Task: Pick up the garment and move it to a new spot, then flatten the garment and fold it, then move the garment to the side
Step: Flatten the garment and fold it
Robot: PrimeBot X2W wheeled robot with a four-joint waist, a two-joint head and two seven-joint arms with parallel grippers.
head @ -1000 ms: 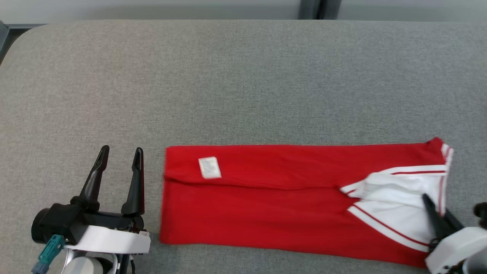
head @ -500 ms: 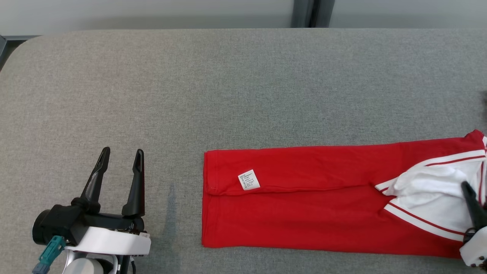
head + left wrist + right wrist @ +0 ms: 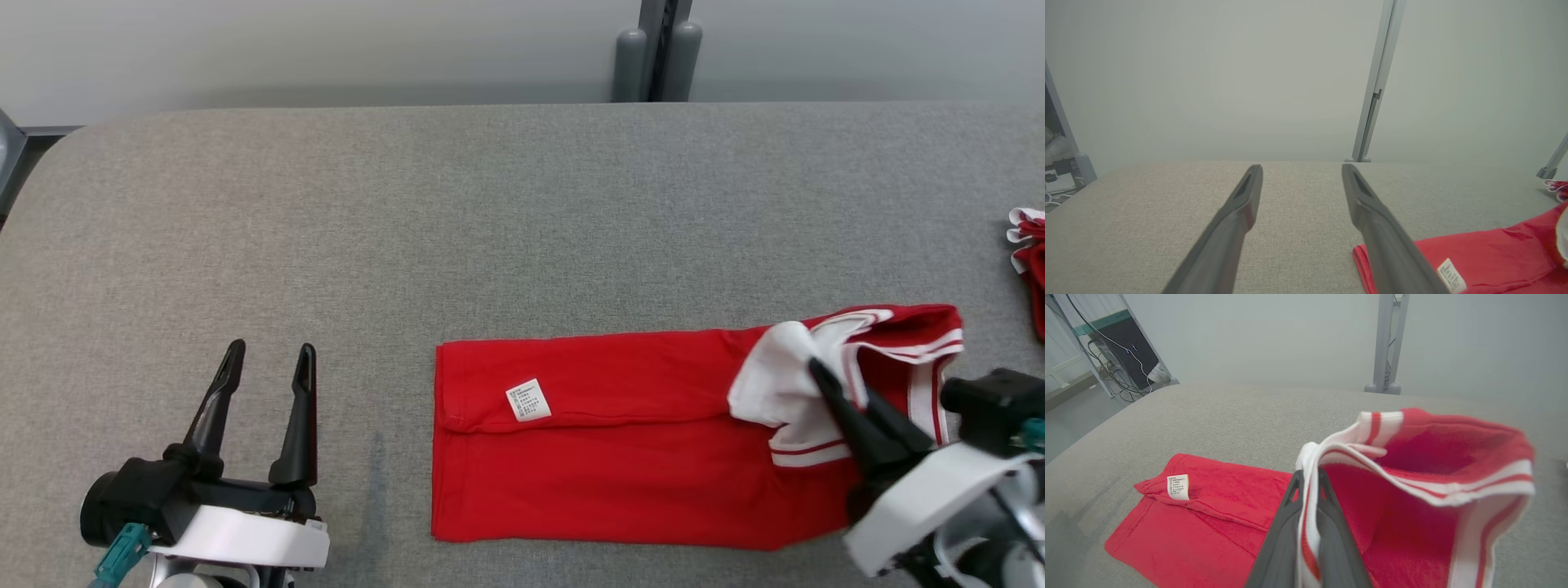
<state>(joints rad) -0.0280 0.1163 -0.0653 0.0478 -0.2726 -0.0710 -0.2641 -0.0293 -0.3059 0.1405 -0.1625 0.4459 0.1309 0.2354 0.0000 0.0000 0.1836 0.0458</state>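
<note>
A: Surroundings, anything in the way?

B: Grey padded table [image 3: 408, 245] under everything. Second red-and-white cloth [image 3: 1030, 269] at right edge of head view, well apart from the garment [image 3: 620, 457]. Grey post [image 3: 657, 49] top centre, behind the table.

A: Differences between views?

B: Upper left of right wrist view: dark cabinet with cables [image 3: 1126, 347]. Centre right there: white striped edge lifted into an open loop. Lower right of left wrist view: hemmed corner and white label [image 3: 1447, 275].

A: Jaws?

B: Lower right of head view: right gripper [image 3: 816, 369] pinched tight on the white striped edge, that end raised off the table. Lower left: left gripper [image 3: 271, 349] spread wide, empty, beside the garment's left hem, not touching. Rest of garment flat, lower centre.
</note>
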